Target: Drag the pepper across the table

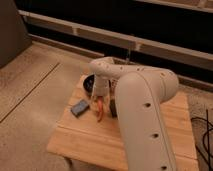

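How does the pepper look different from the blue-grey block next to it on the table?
The pepper is orange-red, slender and slightly curved; the blue-grey block is wider and boxy. The pepper lies right at the gripper; the block sits clear of it, toward the picture's left. Both rest on the table.

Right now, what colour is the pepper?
The pepper is orange-red, in the camera view; the pincer is right over it.

- A speckled floor (30, 100) is stretching out left of the gripper (98, 98), which is hanging over the table (85, 145).
- A dark wall (150, 22) with pale rails (100, 34) is running behind it.
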`<state>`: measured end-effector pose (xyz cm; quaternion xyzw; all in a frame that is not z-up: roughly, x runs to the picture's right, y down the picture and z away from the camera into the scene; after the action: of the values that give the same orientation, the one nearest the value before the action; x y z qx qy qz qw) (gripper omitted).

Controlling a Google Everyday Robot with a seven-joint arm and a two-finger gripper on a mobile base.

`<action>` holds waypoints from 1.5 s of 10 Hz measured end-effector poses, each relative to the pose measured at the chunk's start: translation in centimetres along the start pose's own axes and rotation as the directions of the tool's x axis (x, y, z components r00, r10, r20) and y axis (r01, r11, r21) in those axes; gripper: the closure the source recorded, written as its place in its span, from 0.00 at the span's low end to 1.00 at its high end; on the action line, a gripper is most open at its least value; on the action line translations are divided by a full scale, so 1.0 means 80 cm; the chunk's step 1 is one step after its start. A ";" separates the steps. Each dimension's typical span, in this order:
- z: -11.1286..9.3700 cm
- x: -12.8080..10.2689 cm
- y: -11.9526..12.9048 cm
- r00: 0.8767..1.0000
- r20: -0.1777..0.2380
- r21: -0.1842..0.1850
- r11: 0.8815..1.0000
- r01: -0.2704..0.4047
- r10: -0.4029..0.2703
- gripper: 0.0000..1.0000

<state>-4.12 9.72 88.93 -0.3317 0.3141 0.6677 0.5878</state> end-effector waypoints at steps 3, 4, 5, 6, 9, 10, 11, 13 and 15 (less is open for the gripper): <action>0.015 0.001 0.007 1.000 -0.026 0.012 1.000 0.007 -0.006 0.35; 0.015 -0.001 0.003 1.000 -0.028 0.016 1.000 -0.006 0.007 0.35; 0.015 -0.003 -0.002 0.999 -0.030 0.019 1.000 -0.020 0.021 0.35; 0.017 -0.003 -0.006 0.999 -0.036 0.024 0.999 -0.034 0.035 0.35; 0.031 0.002 -0.007 0.996 -0.069 0.027 0.998 -0.049 0.051 0.35; 0.035 0.003 -0.004 0.996 -0.076 0.025 0.999 -0.049 0.050 0.35; 0.042 0.004 0.002 0.995 -0.089 0.017 0.999 -0.043 0.044 0.40; 0.047 0.006 0.007 0.995 -0.097 0.003 1.000 -0.016 0.016 0.58; 0.051 0.006 0.008 0.995 -0.101 -0.009 1.000 -0.005 0.004 0.79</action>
<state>-5.08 13.25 90.92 -0.3670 0.3411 0.6527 0.5683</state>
